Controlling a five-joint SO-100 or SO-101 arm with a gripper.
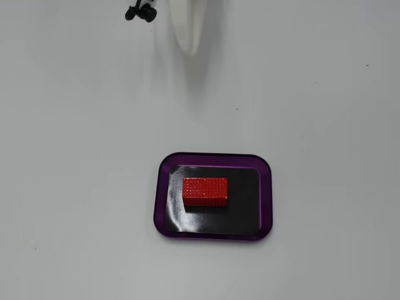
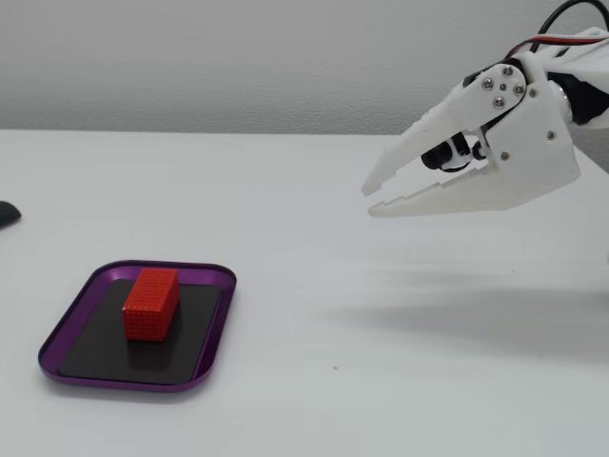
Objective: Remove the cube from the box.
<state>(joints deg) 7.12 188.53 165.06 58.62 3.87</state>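
Note:
The cube [image 1: 205,191] is a bright red bumpy block lying flat on the black floor of the box [image 1: 161,200], a shallow purple-rimmed tray. Both fixed views show it; in the side-on one the cube [image 2: 150,303] sits near the middle of the box [image 2: 215,328]. My white gripper [image 2: 369,201] hangs in the air well to the right of the box and above table height, with its tips pointing towards the box. Its jaws are slightly open and hold nothing. From above, the gripper tip [image 1: 189,49] shows at the top edge, far from the box.
A small black part of the arm hangs above the white table beside the gripper tip at the top edge. A dark object [image 2: 5,213] shows at the left edge. A plain wall stands behind the table.

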